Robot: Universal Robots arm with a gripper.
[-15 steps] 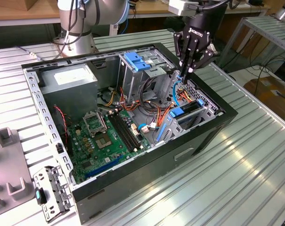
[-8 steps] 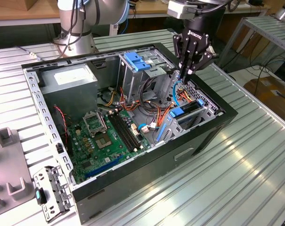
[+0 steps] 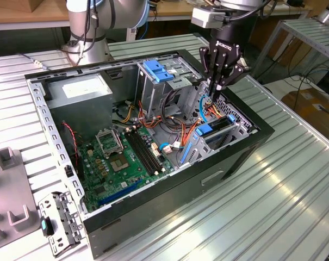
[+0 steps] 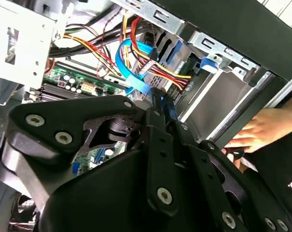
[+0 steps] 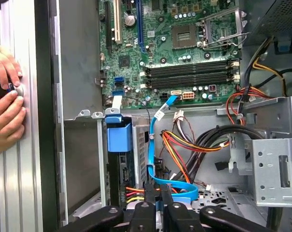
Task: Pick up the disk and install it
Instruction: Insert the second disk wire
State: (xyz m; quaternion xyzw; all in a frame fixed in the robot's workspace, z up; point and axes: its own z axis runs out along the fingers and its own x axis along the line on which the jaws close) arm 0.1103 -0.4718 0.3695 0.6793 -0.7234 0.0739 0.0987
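Black robot pincer (image 4: 160,104), fingers closed on the blue cable, hovers beside the blue-carriered dark hard disk (image 5: 119,137) seated in its metal bay.

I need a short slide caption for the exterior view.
Gripper lowered into the open computer case, above the blue-carrier disk seated in its bay.

The gripper (image 3: 218,87) hangs low in a tight spot. Red, yellow and blue wires (image 5: 177,159) crowd right under it, beside the disk (image 5: 119,137). The tall metal cage (image 3: 156,89) stands close.
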